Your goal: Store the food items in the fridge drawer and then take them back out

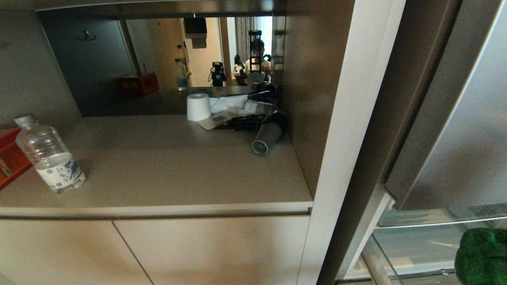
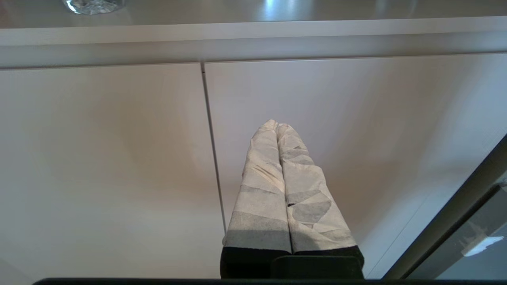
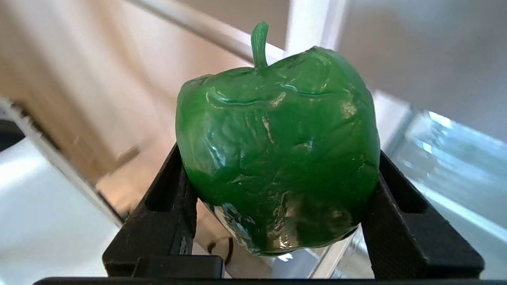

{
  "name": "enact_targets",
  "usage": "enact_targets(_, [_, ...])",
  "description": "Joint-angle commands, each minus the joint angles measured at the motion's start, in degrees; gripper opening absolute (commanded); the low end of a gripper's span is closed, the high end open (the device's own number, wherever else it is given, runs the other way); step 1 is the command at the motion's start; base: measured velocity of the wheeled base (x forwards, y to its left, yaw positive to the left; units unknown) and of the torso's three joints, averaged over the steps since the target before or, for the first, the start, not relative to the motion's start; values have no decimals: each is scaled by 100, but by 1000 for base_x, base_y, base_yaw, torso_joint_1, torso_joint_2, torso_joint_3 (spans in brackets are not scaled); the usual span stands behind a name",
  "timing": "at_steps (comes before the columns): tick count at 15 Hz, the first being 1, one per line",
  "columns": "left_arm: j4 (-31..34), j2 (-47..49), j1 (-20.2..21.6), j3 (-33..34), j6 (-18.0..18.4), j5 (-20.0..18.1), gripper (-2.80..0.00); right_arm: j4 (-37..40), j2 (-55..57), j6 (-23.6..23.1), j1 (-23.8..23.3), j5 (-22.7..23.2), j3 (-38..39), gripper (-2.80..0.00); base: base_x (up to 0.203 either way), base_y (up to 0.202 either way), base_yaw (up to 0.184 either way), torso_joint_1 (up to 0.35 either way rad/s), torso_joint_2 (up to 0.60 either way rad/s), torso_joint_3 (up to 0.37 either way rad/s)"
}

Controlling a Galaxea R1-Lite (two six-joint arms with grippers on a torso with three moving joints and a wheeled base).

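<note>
My right gripper (image 3: 277, 182) is shut on a glossy green bell pepper (image 3: 277, 158), its black fingers (image 3: 166, 209) pressing on both sides and the stem pointing away from the wrist. In the head view the pepper (image 1: 481, 255) hangs at the lower right corner, over the clear glass panels of the open fridge drawer (image 1: 416, 241). My left gripper (image 2: 277, 124) is shut and empty, its tape-wrapped fingers pointing at the beige cabinet doors (image 2: 119, 158) below the counter.
On the counter (image 1: 166, 166) stand a water bottle (image 1: 49, 154) and a red box (image 1: 8, 158) at the left, with a white paper roll (image 1: 198, 107) and a grey hair dryer (image 1: 267, 136) at the back right. The tall fridge door (image 1: 455, 138) rises above the drawer.
</note>
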Motion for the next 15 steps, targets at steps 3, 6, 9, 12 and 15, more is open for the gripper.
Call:
enact_targets(3, [-1,0,0,0,-2,0,-280,-1,1299,-176,1217,19,-544,-280,0,0,0,0,0,0])
enact_targets(6, [-1,0,0,0,-2,0,-280,-547,2245,-176,2543,-839,-745,-280,0,0,0,0,0,0])
enact_targets(9, [-1,0,0,0,-2,0,-280,-1371,2949,-78,3706,-2118,-856,-280,0,0,0,0,0,0])
enact_targets(12, [-1,0,0,0,-2,0,-280,-1553,3426,-13,4526,-3168,-1114,-280,0,0,0,0,0,0])
enact_targets(15, [-1,0,0,0,-2,0,-280,-1627,4189,-6,4821,-4094,-1756,-280,0,0,0,0,0,0])
